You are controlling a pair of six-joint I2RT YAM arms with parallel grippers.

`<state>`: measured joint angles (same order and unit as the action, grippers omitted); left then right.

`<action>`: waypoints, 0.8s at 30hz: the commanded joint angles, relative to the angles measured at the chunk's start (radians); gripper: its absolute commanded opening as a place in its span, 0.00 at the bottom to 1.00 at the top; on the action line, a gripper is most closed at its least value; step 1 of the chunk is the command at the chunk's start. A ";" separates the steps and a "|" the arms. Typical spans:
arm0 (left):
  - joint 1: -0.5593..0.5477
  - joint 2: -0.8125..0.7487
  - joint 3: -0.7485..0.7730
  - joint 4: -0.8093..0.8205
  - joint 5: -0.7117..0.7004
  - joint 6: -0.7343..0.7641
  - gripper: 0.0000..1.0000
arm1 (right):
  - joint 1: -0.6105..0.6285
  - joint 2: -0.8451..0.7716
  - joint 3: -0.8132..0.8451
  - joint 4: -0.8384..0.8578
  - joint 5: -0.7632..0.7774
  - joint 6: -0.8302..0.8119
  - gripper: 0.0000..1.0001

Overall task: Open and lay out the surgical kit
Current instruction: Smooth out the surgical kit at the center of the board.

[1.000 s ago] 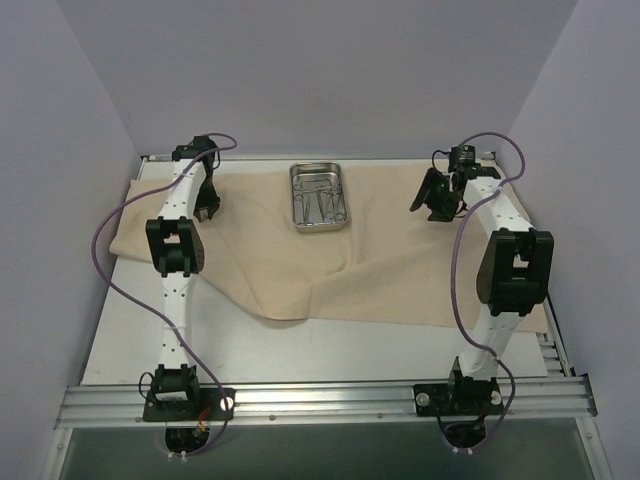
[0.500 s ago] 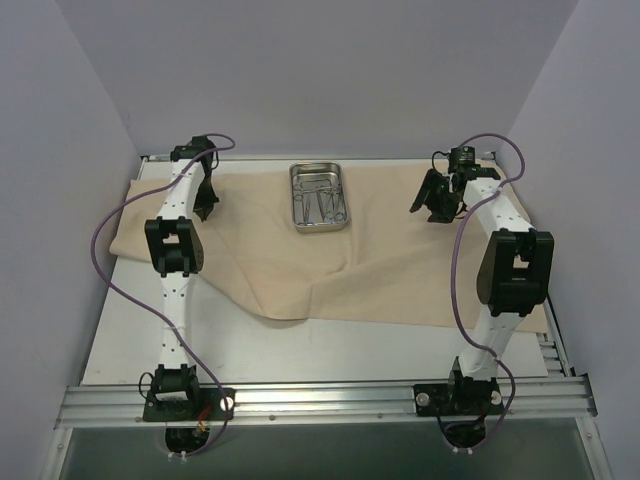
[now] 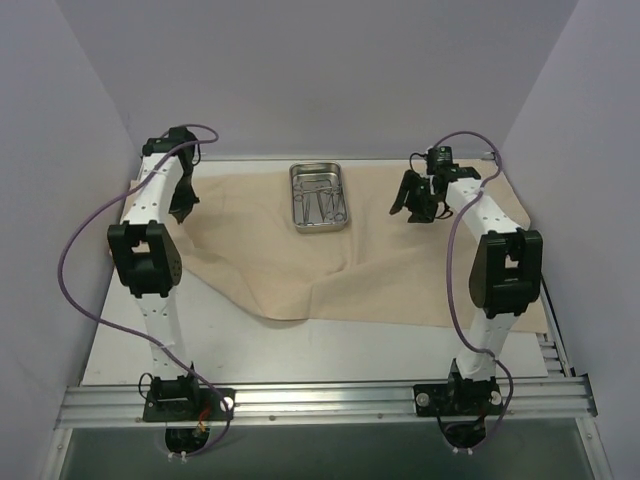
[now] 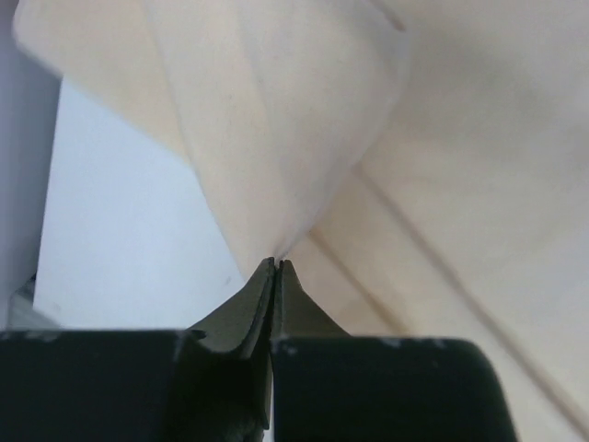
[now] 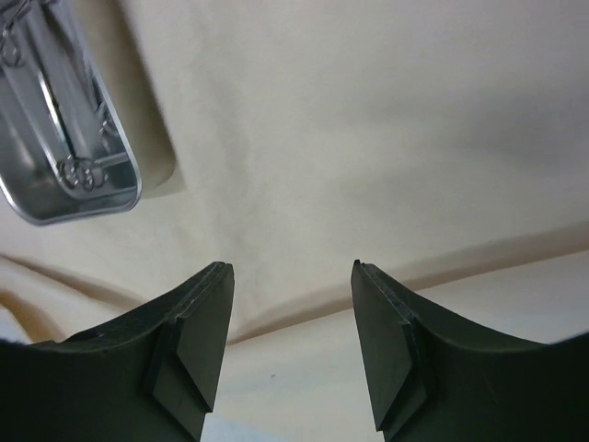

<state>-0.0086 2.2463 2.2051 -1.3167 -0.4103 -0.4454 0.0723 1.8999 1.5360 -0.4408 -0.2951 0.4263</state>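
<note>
Beige cloth wrap (image 4: 267, 120) pinched in left pincer (image 4: 276, 266).

My left gripper (image 3: 181, 203) now sits further left and higher than a second ago, with the elbow swung out to the left. The left part of the cloth wrap (image 3: 400, 270) pinched in it is drawn up, no longer lying spread toward the left wall on the worktop (image 3: 300, 350). My right gripper (image 3: 415, 200), jaws apart, is now a little further left, closer to the steel tray (image 3: 296, 200).
</note>
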 commanded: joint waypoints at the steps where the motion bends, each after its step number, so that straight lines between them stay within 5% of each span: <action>1: 0.053 -0.233 -0.227 -0.038 -0.035 -0.038 0.02 | 0.084 -0.090 -0.013 0.010 -0.024 0.026 0.54; 12: 0.321 -0.844 -0.884 -0.061 0.179 -0.082 0.02 | 0.199 -0.255 -0.195 0.053 -0.047 0.040 0.54; 14: 0.351 -0.919 -0.955 -0.047 0.220 -0.066 0.11 | 0.202 -0.272 -0.220 0.053 -0.047 0.034 0.54; 17: 0.372 -0.944 -0.949 -0.050 0.248 -0.049 0.23 | 0.205 -0.289 -0.247 0.044 -0.050 0.022 0.54; 24: 0.277 -0.841 -0.640 0.031 0.320 -0.036 0.48 | 0.198 -0.302 -0.240 -0.062 0.045 -0.017 0.55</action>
<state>0.3317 1.3643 1.4147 -1.3750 -0.1478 -0.4911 0.2756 1.6417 1.2827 -0.4187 -0.3168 0.4427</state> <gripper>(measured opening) 0.444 0.546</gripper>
